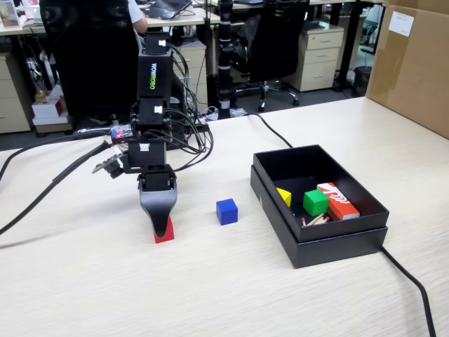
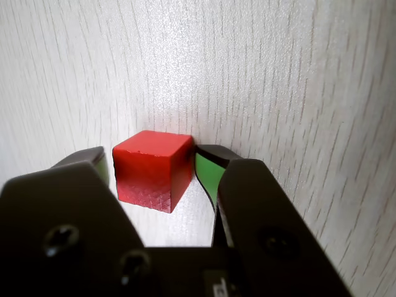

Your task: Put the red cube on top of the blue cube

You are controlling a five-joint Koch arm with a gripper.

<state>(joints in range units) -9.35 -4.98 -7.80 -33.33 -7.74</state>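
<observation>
Red cube, blue cube

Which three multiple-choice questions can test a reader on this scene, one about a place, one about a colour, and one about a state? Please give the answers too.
1. Where is the blue cube in the fixed view?
A. Inside the black box
B. On the table between the red cube and the black box
C. On top of the red cube

2. What colour is the cube inside the black box?
A. Green
B. Blue
C. White

3. How does the red cube stand?
A. Lifted in the air
B. Stacked on the blue cube
C. On the table between the gripper's fingers

Answers: 1 B, it sits on bare table. 2 A, the green cube lies there. 3 C, the wrist view shows a finger at each side of it.
</observation>
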